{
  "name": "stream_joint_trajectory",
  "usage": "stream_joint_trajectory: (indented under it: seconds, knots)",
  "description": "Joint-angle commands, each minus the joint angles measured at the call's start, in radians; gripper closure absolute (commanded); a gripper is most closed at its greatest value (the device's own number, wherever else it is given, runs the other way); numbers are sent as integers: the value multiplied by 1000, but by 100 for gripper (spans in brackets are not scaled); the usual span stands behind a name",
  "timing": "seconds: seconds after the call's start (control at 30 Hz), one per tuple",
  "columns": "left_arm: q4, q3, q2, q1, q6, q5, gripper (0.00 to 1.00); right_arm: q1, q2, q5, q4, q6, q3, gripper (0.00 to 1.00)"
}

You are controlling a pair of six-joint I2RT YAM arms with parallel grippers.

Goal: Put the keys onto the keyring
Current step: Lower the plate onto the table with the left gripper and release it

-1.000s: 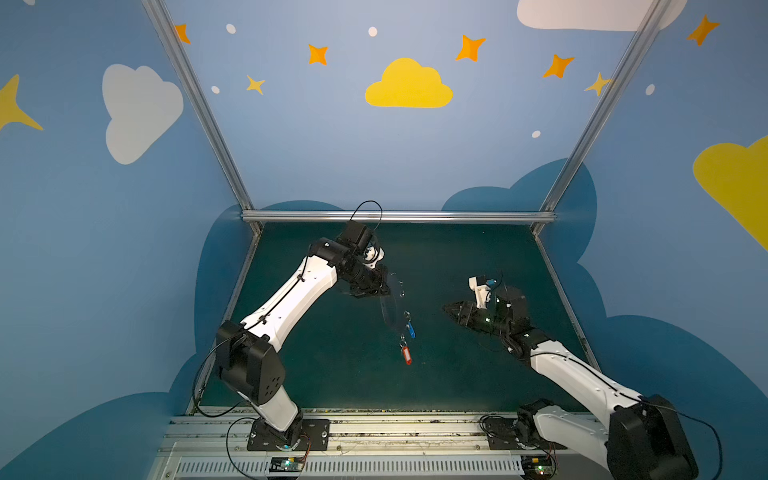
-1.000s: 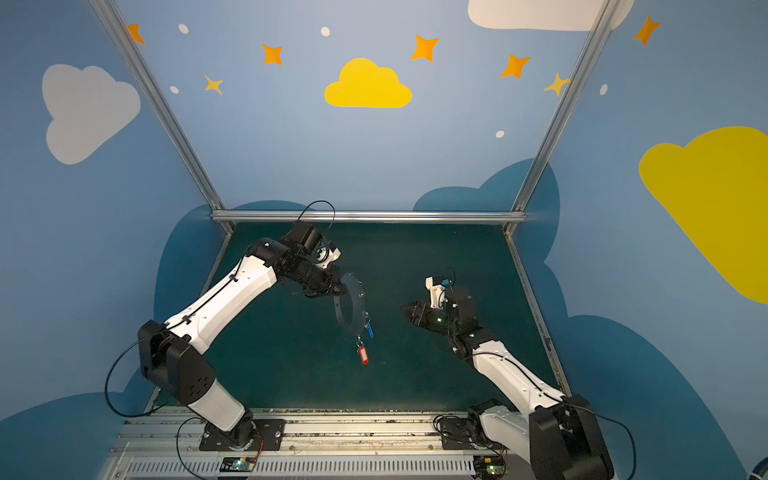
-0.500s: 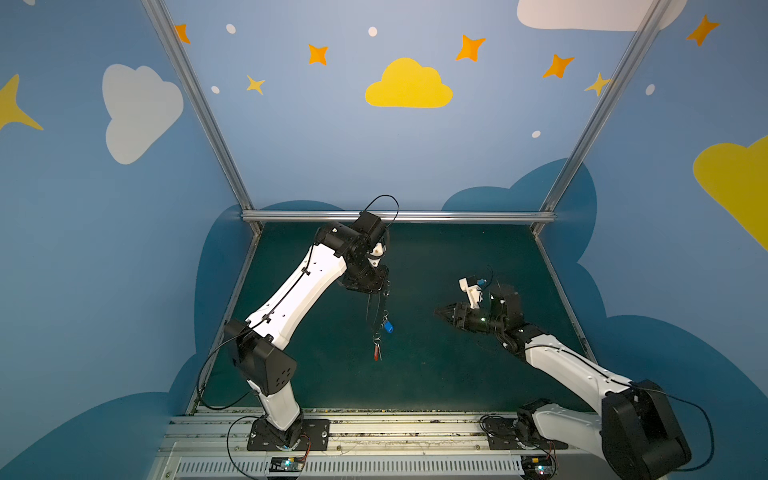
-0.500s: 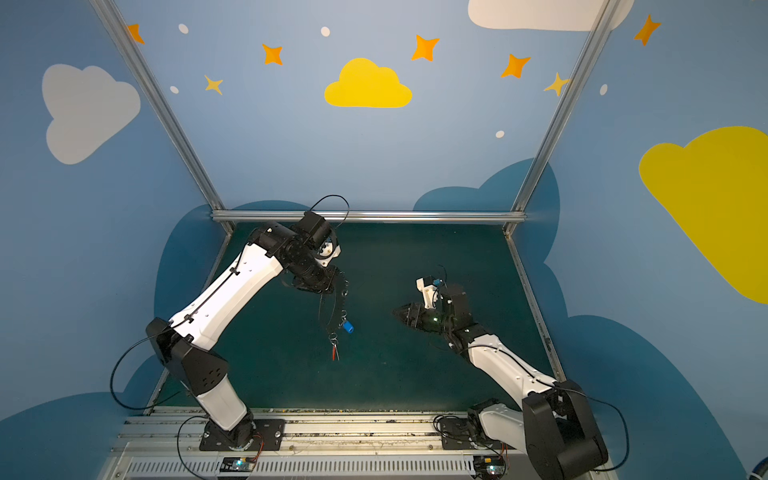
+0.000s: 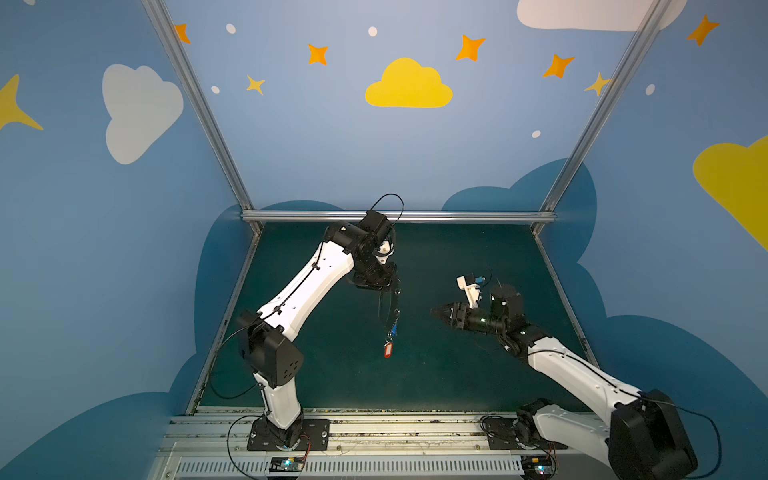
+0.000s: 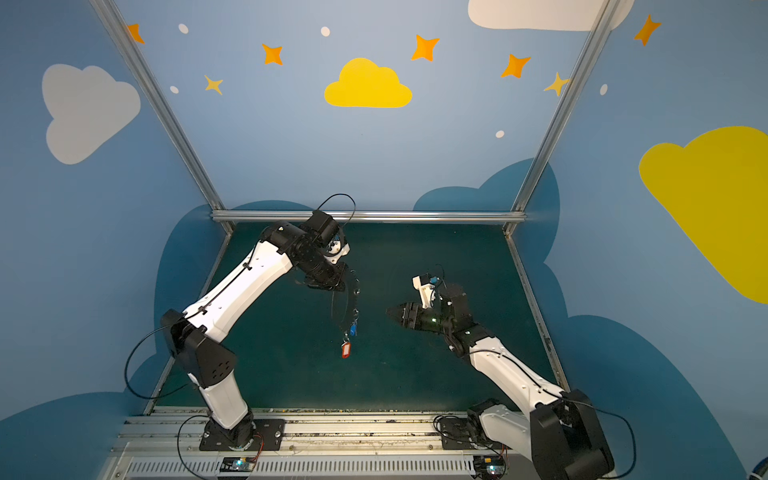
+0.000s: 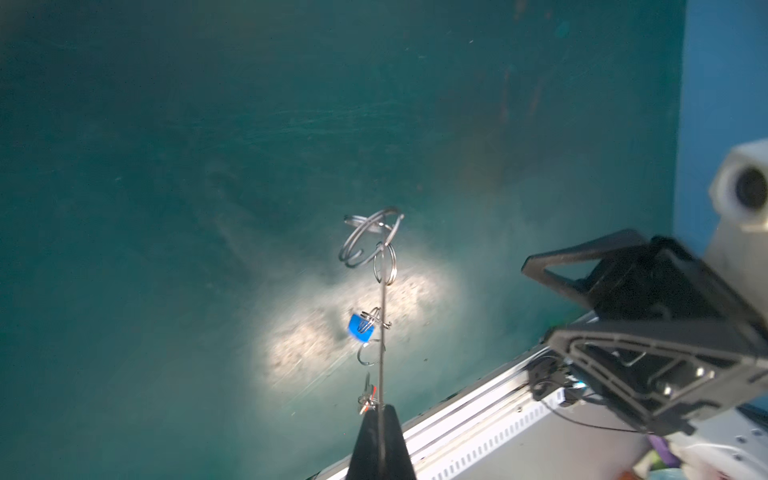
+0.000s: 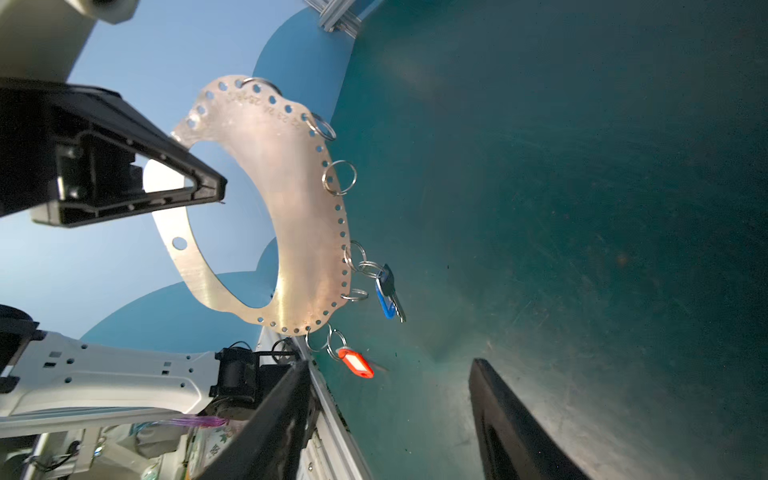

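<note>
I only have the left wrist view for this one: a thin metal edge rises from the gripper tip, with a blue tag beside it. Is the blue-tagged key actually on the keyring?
Observer: Yes. In the right wrist view the blue-tagged key hangs from a wire ring on the edge of the keyring.
Reviewer: And the red one? I barely see it.
Observer: The red tag hangs from linked rings on the same edge. Its key is too blurred to make out.
Reviewer: Is that thin edge really a plate?
Observer: Yes, a flat plate with a big oval hole, pinched at its rim by the left gripper.
</note>
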Motion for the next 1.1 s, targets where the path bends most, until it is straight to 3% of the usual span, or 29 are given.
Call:
stream_joint_trajectory:
  seconds: [0.0,0.23,0.37,0.63,0.9,1.07]
  knots:
    - [101,96,72,-4,-62,85,96,-17,-70,77,-50,-7,-36,35]
    - [207,376,311,3,-171,220,96,-51,-208,194,-121,8,-97,32]
    - [324,379,402,29,-234,294,96,-72,-279,237,-143,25,-128,30]
    - [625,-16,374,95,-334,397,96,-91,-332,251,-154,31,-139,29]
    - [748,-417,148,156,-317,363,96,-97,-265,224,-79,51,-140,29]
    - [830,-594,69,206,-329,363,96,-95,-225,200,-31,75,-139,29]
